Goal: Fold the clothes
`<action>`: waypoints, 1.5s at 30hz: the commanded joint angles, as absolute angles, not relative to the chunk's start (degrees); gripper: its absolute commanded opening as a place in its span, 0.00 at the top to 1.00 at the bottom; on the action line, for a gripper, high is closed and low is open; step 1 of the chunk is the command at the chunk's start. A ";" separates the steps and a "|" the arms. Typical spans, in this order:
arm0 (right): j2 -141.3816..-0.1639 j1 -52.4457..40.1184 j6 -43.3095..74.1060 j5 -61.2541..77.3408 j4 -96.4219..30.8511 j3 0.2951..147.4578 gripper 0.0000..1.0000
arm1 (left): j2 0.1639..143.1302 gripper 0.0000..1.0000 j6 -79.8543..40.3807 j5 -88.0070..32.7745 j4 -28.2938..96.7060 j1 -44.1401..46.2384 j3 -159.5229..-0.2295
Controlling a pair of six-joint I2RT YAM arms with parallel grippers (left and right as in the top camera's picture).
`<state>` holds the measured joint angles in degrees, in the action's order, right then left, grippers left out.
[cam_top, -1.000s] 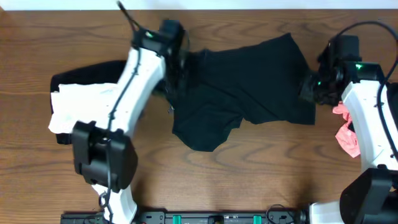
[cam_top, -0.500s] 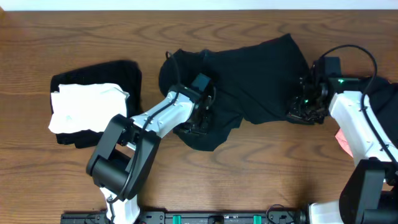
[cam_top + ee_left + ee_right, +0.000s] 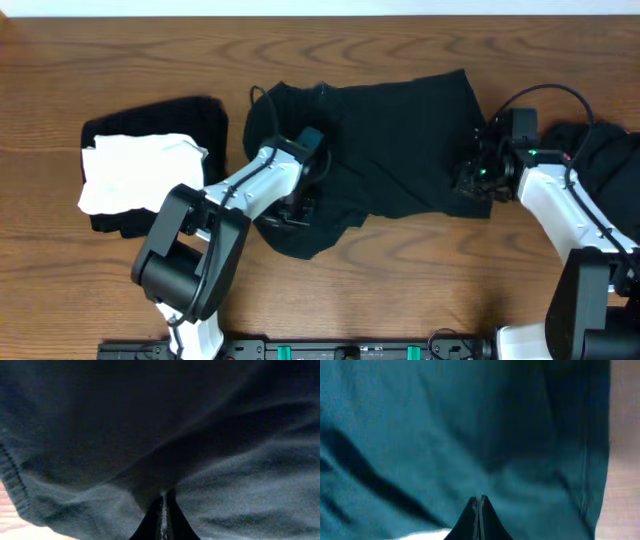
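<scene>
Cloth has shifted in the last second: the black T-shirt [image 3: 390, 130], lying open across the middle of the table [image 3: 420, 290], now bunches up at its far-left corner and hangs lower at its near-left flap. The left arm has swung from the far edge down to the near side, and the right arm has drawn in toward the shirt's right hem. I read that as the shirt being dragged and squared up for a first fold, not folded yet; both sleeves and the body are still a single loose layer. The left gripper [image 3: 298, 207] sits on the near-left part of the shirt with its fingers pressed together. In its wrist view the creases run straight into the tips, so it is clamped on a pinch of that fabric. The right gripper [image 3: 476, 181] is likewise closed, at the shirt's right edge, but its wrist view shows only flat cloth ahead (hem and bare wood off to one side). Whether it holds a pinch or merely presses down I cannot tell. At far left, a white garment [image 3: 140, 175] rests on a folded black garment [image 3: 190, 115].
</scene>
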<state>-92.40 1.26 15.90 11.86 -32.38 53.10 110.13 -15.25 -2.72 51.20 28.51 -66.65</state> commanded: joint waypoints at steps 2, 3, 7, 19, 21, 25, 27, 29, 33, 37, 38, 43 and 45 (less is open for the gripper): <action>-92.27 0.89 15.81 10.85 -27.86 48.49 0.99 | 112.60 0.94 -15.70 2.68 51.11 26.11 -64.07; -92.27 0.89 15.84 9.37 -27.31 47.35 0.99 | 112.53 0.94 -15.22 2.79 51.24 25.87 -64.07; -92.27 1.32 20.62 -0.91 -27.42 44.18 0.99 | 111.83 0.94 -15.11 6.22 53.12 24.64 -64.07; -91.81 3.66 15.99 7.84 -26.37 43.29 0.99 | 98.94 0.91 -13.47 5.52 53.91 18.33 -64.10; -90.89 3.68 12.60 13.89 -25.56 43.29 0.99 | 96.47 0.89 -12.27 3.66 53.98 18.35 -64.10; -86.76 3.68 6.70 25.67 -24.36 43.29 0.99 | 91.55 0.87 -12.29 -3.46 53.95 18.46 -64.10; -84.16 3.68 3.16 32.42 -24.18 43.29 0.99 | 89.80 0.87 -12.27 -8.16 53.54 18.72 -64.07; -81.54 3.68 -0.25 39.59 -24.27 43.29 0.99 | 89.01 0.87 -12.25 -10.79 53.30 19.53 -64.07; -78.96 3.66 -0.71 41.80 -25.54 43.29 0.87 | 89.62 0.87 -12.08 -10.96 53.30 22.37 -63.61; -79.72 3.07 1.13 36.80 -27.07 42.61 0.84 | 89.91 0.87 -12.08 -10.96 50.83 25.85 -60.86; -80.07 2.57 2.85 34.09 -27.03 42.13 0.89 | 89.91 0.86 -12.08 -10.96 49.52 26.81 -59.64; -82.37 0.30 10.31 26.83 -27.03 40.27 0.99 | 89.91 0.84 -11.51 -10.94 42.70 30.13 -52.38; -83.22 -0.45 14.00 24.36 -26.89 39.66 0.99 | 89.91 0.84 -10.92 -10.92 39.86 30.55 -49.23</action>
